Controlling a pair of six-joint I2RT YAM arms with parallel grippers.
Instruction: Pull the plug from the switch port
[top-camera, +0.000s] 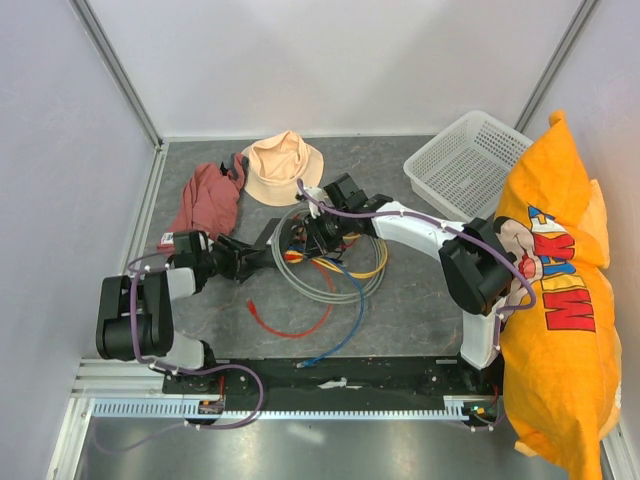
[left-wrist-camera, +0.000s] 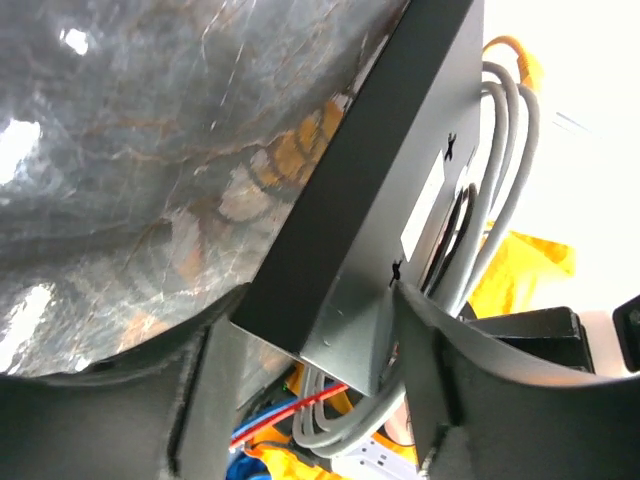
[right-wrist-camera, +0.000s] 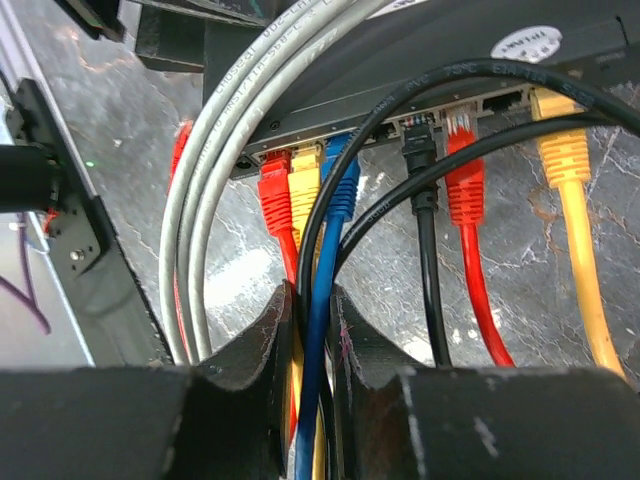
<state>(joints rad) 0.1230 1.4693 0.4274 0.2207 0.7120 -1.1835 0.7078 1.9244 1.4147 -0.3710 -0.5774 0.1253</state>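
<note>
Blue cable (right-wrist-camera: 325, 262) (plugged into the switch (right-wrist-camera: 440, 55)) sits pinched in the right claw (right-wrist-camera: 312, 300); left claw (left-wrist-camera: 318, 300) is closing on the switch.

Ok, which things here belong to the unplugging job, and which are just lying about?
Job: switch; blue plug; left gripper closing on the switch; right gripper shut on the blue cable.
Lying about: peach hat, red cloth, white basket, orange cushion, loose red cable.

Left gripper (left-wrist-camera: 318, 385) is closing on a corner of the tilted switch (left-wrist-camera: 380, 200); grey cables (left-wrist-camera: 497, 190) loop along its far face, above the marbled tabletop (left-wrist-camera: 150, 150).
</note>
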